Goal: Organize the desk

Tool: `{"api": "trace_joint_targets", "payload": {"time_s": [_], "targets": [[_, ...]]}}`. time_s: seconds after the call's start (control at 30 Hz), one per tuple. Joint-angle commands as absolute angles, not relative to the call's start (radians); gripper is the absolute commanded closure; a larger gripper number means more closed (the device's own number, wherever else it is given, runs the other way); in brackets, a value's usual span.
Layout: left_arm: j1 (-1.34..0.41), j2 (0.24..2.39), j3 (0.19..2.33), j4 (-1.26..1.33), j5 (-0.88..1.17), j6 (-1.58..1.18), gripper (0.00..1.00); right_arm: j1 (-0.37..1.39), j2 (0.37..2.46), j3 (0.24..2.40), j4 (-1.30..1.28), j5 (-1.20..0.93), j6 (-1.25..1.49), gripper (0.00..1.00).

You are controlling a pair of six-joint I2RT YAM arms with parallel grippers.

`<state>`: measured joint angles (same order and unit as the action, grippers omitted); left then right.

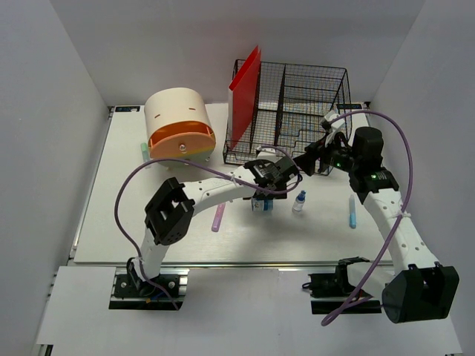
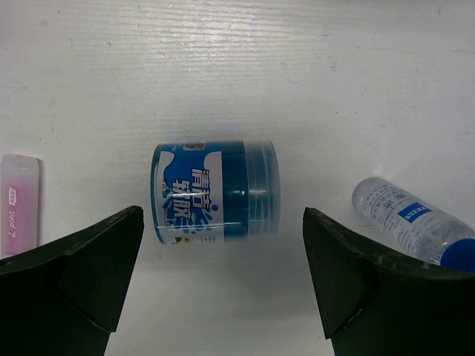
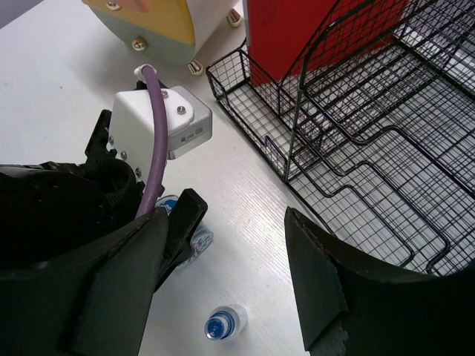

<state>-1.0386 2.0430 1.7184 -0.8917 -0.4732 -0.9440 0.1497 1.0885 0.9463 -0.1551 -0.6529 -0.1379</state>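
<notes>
Recorder: Containers first. What does the black wire basket hold?

Observer: One red flat board. It stands on edge in the leftmost compartment and is tilted, so its top corner rises above the rim. The basket sits at the far edge of the desk, right of centre.

Recorder: Second container?

Observer: Cream-and-orange drawer box, just beside the basket on its left. The orange front faces the arms. I cannot tell what is inside.

Recorder: Smaller vessels?

Observer: Blue jar, lying on its side on the desk in front of the basket, with its printed label toward the left wrist camera. A small clear bottle with a blue cap stands near it on the right, not touching. The jar's contents cannot be told.

Recorder: Grippers?

Observer: Left gripper is spread wide, one finger on each side of the jar. Bare desk shows in both gaps, so there is no contact. Right gripper is also spread, with nothing between its fingers, and hovers by the basket's front edge.

Recorder: The desk itself?

Observer: Large flat white rectangle, with a faint grain visible in the wrist view. A metal rail runs along the near edge, just beyond the arm bases. A pink pen lies left of the jar and a blue pen right of the bottle.
</notes>
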Motion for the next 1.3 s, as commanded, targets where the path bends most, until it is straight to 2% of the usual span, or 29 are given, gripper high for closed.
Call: {"api": "trace_joint_targets", "payload": {"time_s": [0.0,0.3,0.6,0.7,0.73,0.83,0.97,1.07,1.27], "targets": [[-1.045,2.042,1.741,-0.897,-0.493,-0.979,0.02,0.14,1.072,0.951,-0.118,-0.68,-0.132,0.3],[-1.045,2.072,1.732,-0.887,-0.494,-0.983,0.02,0.13,1.074,0.95,-0.115,-0.689,-0.132,0.3],[-1.045,2.08,1.709,-0.882,-0.492,-0.989,0.09,0.117,1.074,0.948,-0.115,-0.707,-0.126,0.3],[-1.045,2.08,1.707,-0.887,-0.5,-0.989,0.23,0.112,1.072,0.948,-0.112,-0.712,-0.124,0.3],[-1.045,2.077,1.706,-0.888,-0.503,-0.989,0.3,0.107,1.072,0.948,-0.113,-0.712,-0.123,0.3],[-1.045,2.053,1.698,-0.888,-0.509,-0.983,0.42,0.101,1.074,0.948,-0.114,-0.718,-0.123,0.31],[-1.045,1.997,1.689,-0.882,-0.506,-0.921,0.78,0.097,1.072,0.948,-0.113,-0.726,-0.12,0.31],[-1.045,1.922,1.677,-0.873,-0.494,-0.801,1.0,0.094,1.069,0.945,-0.114,-0.733,-0.12,0.31],[-1.014,1.686,1.573,-0.838,-0.486,-0.559,1.0,0.091,1.065,0.943,-0.112,-0.745,-0.12,0.33]]}}
